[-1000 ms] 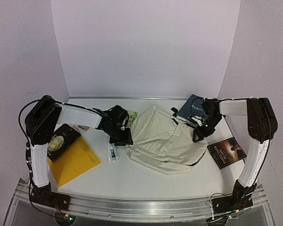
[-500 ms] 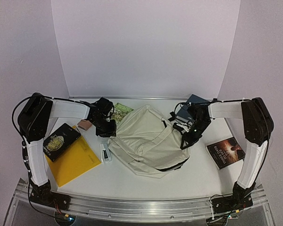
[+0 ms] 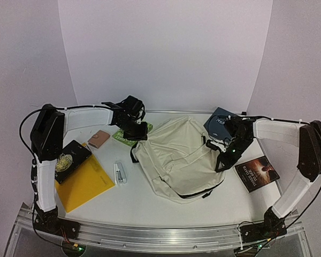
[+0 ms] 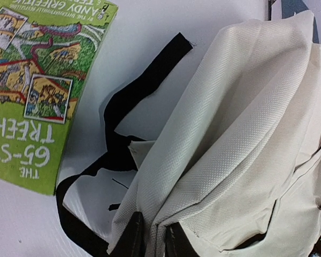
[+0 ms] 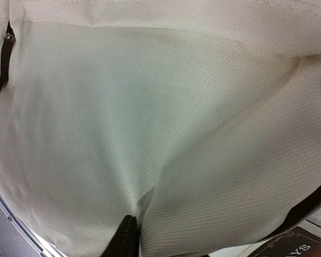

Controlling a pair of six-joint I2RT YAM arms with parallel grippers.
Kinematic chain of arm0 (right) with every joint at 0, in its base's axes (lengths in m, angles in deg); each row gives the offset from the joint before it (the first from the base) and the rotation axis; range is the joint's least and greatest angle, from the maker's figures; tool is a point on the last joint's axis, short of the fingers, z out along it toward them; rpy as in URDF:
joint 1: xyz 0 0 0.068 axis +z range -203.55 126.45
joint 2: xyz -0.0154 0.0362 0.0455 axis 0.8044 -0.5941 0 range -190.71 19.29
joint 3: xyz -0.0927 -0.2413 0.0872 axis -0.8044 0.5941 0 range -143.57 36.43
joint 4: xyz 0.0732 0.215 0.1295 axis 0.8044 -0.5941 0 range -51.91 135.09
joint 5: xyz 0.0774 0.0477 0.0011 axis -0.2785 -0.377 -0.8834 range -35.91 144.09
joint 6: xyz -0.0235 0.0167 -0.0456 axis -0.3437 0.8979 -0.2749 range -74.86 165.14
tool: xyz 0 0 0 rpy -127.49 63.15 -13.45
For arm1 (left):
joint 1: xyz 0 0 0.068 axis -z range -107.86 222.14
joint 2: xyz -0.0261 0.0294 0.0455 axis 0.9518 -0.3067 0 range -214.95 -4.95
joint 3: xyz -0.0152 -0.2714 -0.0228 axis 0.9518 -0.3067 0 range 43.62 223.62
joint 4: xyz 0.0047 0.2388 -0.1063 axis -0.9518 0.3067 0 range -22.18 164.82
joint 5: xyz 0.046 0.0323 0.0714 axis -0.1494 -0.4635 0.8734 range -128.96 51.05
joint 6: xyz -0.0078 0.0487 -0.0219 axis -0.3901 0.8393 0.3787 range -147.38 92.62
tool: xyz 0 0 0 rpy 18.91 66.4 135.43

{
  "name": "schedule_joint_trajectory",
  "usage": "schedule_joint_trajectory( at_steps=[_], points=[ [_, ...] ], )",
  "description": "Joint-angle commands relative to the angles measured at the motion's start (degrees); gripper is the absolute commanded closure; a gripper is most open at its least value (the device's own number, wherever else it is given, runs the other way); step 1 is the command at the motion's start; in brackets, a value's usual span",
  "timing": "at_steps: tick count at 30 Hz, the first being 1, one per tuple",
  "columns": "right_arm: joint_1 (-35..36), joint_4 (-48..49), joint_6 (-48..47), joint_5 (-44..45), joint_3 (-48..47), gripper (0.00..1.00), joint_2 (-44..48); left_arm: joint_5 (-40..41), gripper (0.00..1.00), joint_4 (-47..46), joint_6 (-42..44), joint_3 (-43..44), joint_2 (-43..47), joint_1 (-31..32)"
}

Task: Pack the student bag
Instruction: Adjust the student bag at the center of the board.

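Student bag (image 3: 176, 160), a large soft cream backpack with black zips and straps, lies slumped and creased in the middle of the white surface (image 3: 150, 214). From above, the left pincer (image 3: 139, 131) sits at its far left corner and the right pincer (image 3: 223, 159) at its right edge. Only the left wrist view shows two dark fingertips (image 4: 134, 238) pinching a raised fold of cream cloth, with a loose black strap (image 4: 123, 118) and a green picture book (image 4: 37, 91) beside it. The right wrist view is filled with cloth. One fingertip (image 5: 128, 238) shows against a crease, and I cannot tell whether that pincer grips. A dark book (image 3: 257, 172) lies just beside the bag's right edge, and a white stapler (image 3: 119, 172) lies near its left. White surface shows between the bag and the metal rail (image 3: 166, 235) at the near edge.
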Motion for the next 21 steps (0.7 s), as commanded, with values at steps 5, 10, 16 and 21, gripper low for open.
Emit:
schedule_joint_trajectory(
  at_steps=[5,10,16,21],
  points=[
    [4.1,-4.0,-3.5,-7.9,-3.4,0.33,-1.3,-0.6,0.39,0.0,1.1,9.5,-3.8,-3.5],
    [0.2,-4.1,-2.6,-5.0,-4.4,0.02,3.6,-3.8,0.19,-1.3,1.3,2.3,2.5,-3.3],
    [-7.6,-3.3,0.1,-2.1,-10.6,0.02,0.0,-5.4,0.00,-4.5,-0.9,-10.6,10.7,-1.6],
    [-7.6,0.1,2.1,-2.2,-11.2,0.08,-4.9,-6.4,0.01,-6.3,-3.3,-18.4,12.7,1.4]
  ],
)
